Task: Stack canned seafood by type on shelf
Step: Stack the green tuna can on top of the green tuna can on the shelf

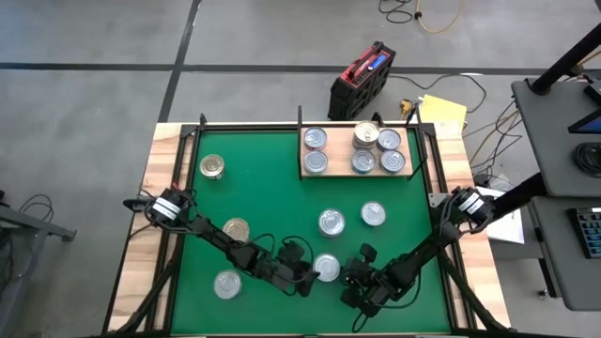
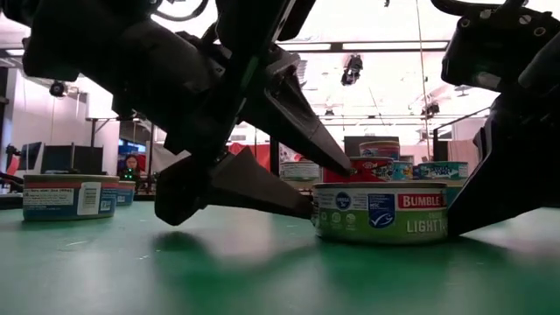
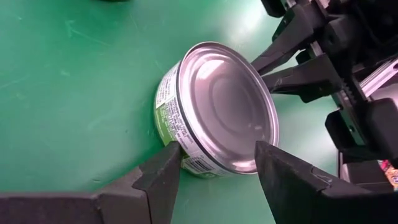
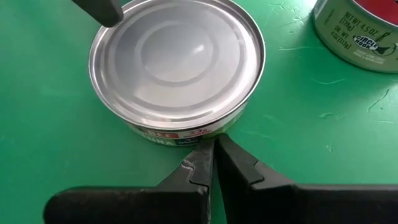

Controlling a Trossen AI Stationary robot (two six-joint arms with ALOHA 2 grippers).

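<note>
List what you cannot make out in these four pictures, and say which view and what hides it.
- Shelf: high view, tin labels too small to read; the stacked tin covers the one beneath.
- Green tin: low view, the right arm cuts off its label.
- Left pincer: left wrist view, its fingers flank the tin; contact unclear.
- Right pincer: shut beside the tin; touching or not is unclear.

Seven tins are on my pale wooden shelf at the mat's far edge, one stacked. Six more sit upright and scattered across the mat, silver-lidded green-sided one near the front edge.
</note>
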